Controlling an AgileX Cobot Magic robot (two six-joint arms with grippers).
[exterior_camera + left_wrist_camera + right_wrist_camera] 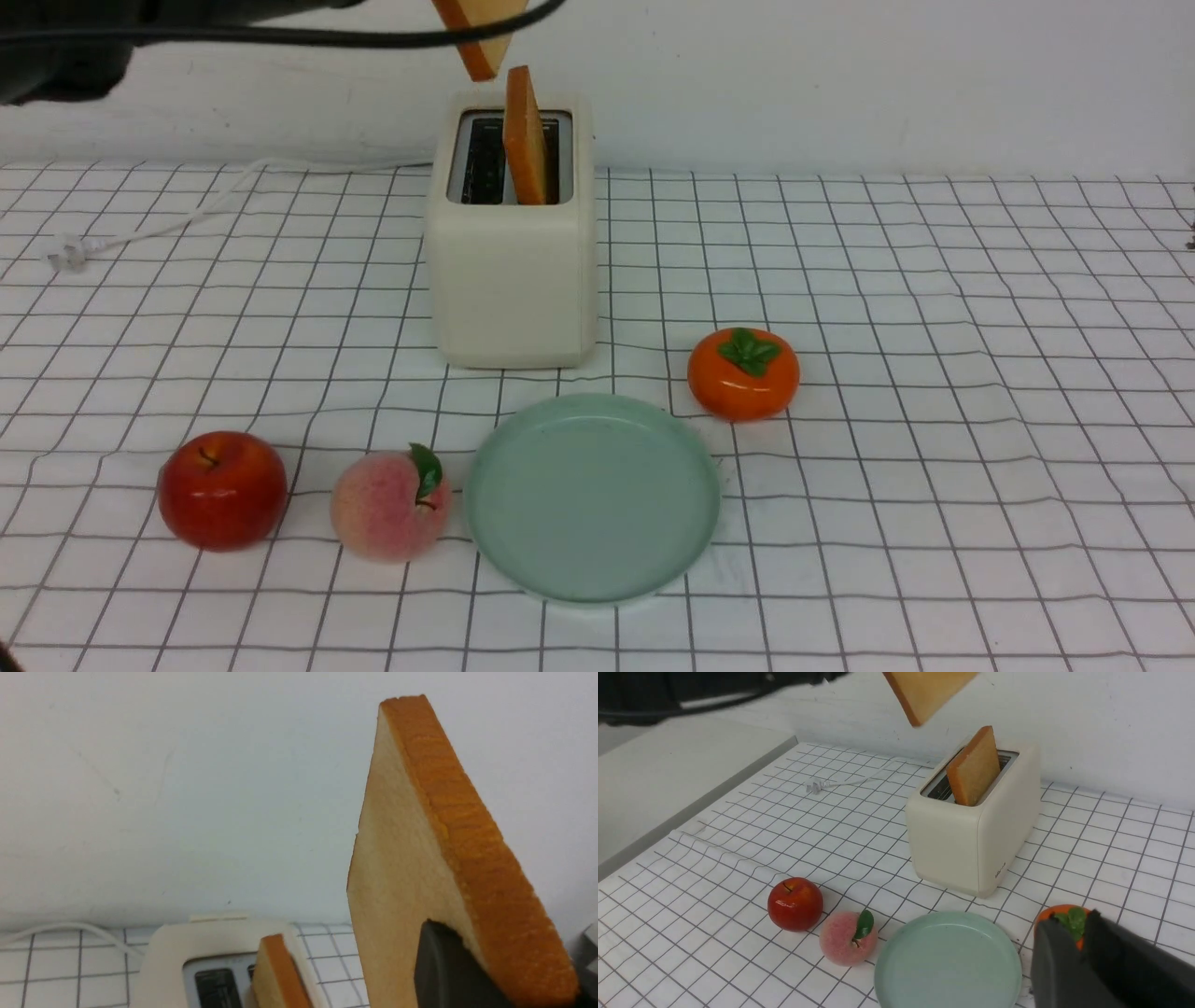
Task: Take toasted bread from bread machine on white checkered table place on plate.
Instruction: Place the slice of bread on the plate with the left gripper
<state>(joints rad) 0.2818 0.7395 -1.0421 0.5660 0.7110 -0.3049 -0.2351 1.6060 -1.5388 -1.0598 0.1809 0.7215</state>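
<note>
One slice of toasted bread (pixel 420 858) hangs in the air above the bread machine (pixel 512 280), with my left gripper (pixel 509 933) shut on its lower end; a dark finger (pixel 448 970) presses its tan face. The front view shows only that slice's lower corner (pixel 481 37) at the top edge. A second slice (pixel 525 140) stands upright in the right slot. The mint-green plate (pixel 593 495) lies bare on the white checkered table (pixel 934 373) in front of the machine. My right gripper (pixel 1070 919) hovers high above the table, fingers nearly together, holding nothing.
A red apple (pixel 222 489) and a pink peach (pixel 390 504) sit left of the plate. An orange persimmon (pixel 743 373) sits to the plate's back right. The white power cord's plug (pixel 70 254) lies at the far left. A black cable (pixel 280 37) crosses overhead.
</note>
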